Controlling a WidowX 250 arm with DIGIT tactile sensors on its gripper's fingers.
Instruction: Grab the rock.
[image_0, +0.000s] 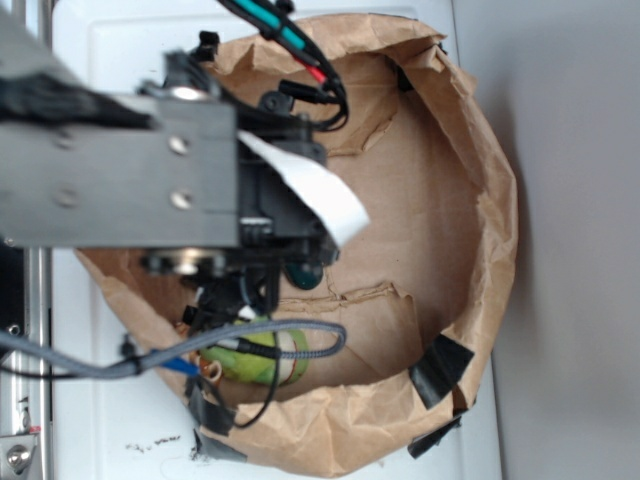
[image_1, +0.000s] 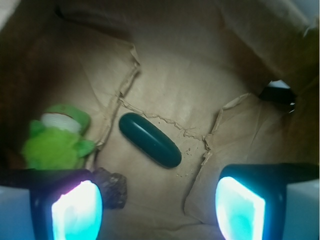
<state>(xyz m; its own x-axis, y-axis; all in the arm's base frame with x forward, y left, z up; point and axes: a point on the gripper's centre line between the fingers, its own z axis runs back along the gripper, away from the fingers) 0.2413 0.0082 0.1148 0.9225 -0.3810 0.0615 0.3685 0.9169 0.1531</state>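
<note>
The rock (image_1: 111, 187) is sat on the floor of the brown paper bag (image_1: 210, 55), tucked right up against the inner edge of the finger pad on the left of the wrist view. So it isn't centred in the gap at all; it's way off to that 1 side, and partly hidden behind the pad. That offset is pretty much the whole story for the grab: judging from this, a sideways shift toward the rock would be needed before anything gets closed, otherwise that pad would likely come down on top of it.

The gripper (image_1: 157, 207) is seen spread wide, with nothing between the 2 glowing pads (image_1: 77, 212) but the rock beside the left one and bare paper.

Only a corner of the rock is visible, so its long axis can't really be called. What shows is dark, rough and lumpy with a mottled brown-grey surface, hard-looking and irregular, so an uneven grip should be expected.

Just beyond it, a smooth dark green capsule (image_1: 149, 139) lies diagonally across the middle of the bag floor, near but not touching. A fuzzy lime-green plush toy (image_1: 55, 142) is parked further left against the creased bag wall. From the exterior view the rock can't be made out under the arm.
</note>
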